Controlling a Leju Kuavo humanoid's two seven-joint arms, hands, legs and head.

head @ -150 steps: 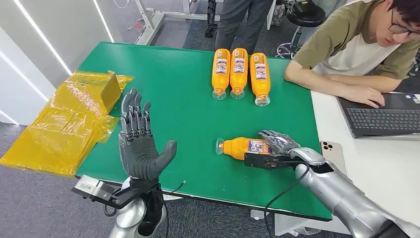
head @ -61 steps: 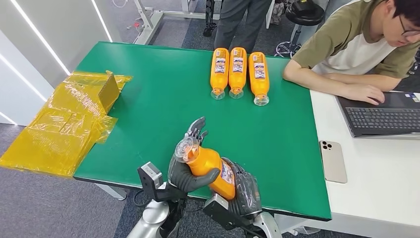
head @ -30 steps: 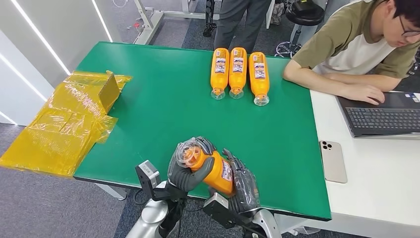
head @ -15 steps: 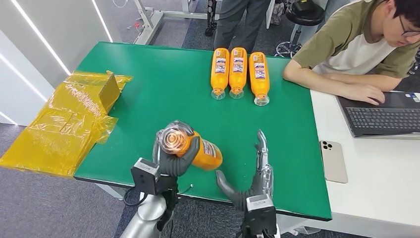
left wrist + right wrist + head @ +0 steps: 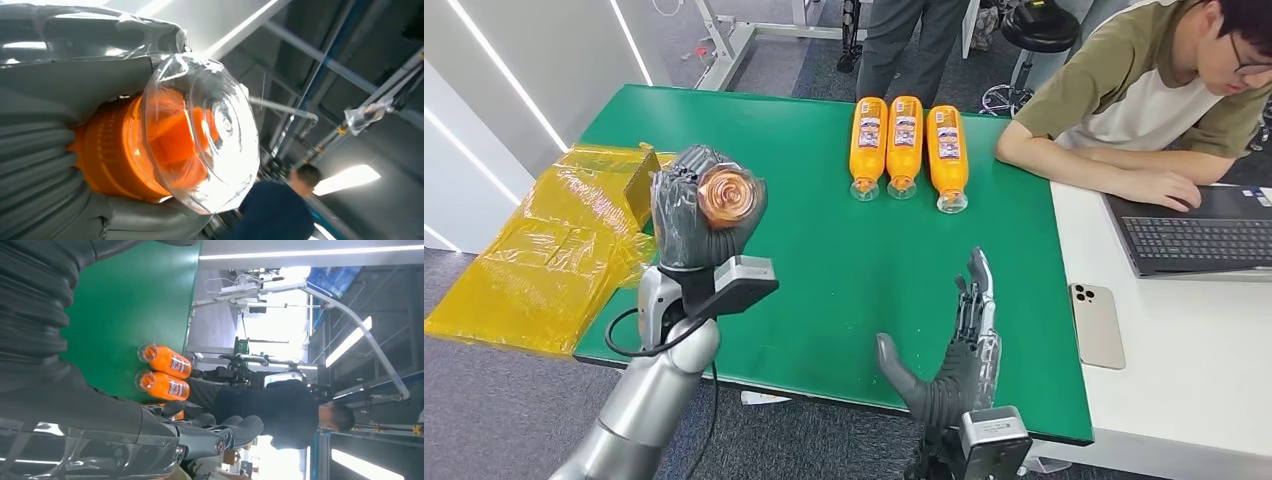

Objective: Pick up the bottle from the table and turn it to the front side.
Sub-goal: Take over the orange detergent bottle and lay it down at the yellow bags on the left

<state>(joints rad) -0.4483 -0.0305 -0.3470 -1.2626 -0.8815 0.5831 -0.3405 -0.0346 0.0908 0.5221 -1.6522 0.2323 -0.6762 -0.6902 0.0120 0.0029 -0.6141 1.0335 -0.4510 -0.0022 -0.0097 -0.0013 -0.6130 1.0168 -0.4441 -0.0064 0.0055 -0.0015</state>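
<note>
Orange bottle [image 5: 727, 197] has passed fully to the left hand [image 5: 692, 215], which grips it raised, while the right hand [image 5: 954, 365] has let go and stands spread, so turning can proceed.

You are looking at a wide stretch of bare green table [image 5: 824, 250] lying open between the two raised hands, giving room to pass. At the far edge three orange bottles [image 5: 905, 145] are lying side by side, touching, caps toward you, blocking that strip. The left hand [image 5: 686, 215] is holding the bottle [image 5: 727, 196] up over the table's left edge, just beside the crumpled yellow plastic sheeting [image 5: 554, 245] hanging off that side. The right hand [image 5: 954, 365] is standing upright, fingers apart, over the near edge. To its right, a phone [image 5: 1096, 325], a laptop [image 5: 1199, 235] and a seated person's forearm [image 5: 1104, 170] are crowding the white table.
</note>
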